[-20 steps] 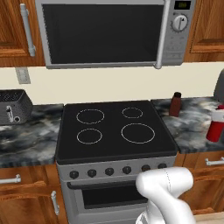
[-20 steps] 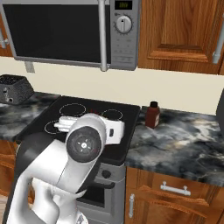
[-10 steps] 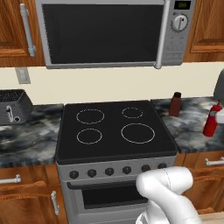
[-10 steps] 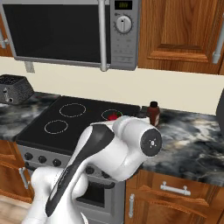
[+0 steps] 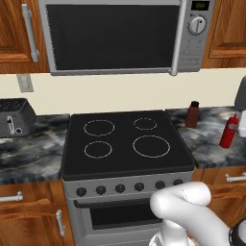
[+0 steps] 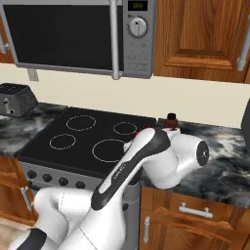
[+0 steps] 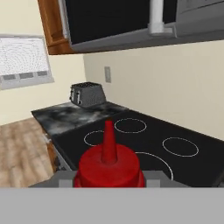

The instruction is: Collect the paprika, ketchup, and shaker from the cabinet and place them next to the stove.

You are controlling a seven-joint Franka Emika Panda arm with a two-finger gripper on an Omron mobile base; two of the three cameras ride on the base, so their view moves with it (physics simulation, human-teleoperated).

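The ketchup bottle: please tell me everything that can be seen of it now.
The ketchup is a slim, bright-red squeeze bottle that looks like plastic, with a pointed red nozzle. It stands upright over the marbled counter right of the stove, in front of the paprika and apart from it. The hand view looks down on its nozzle and shoulder, the gripper shut on it.

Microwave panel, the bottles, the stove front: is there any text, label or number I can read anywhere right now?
None legible.
Microwave display: green glow, too blurred to read.
Microwave dial: no readable marks.
Paprika label: too small to read.
Ketchup: no readable print.
Stove knobs: unmarked.
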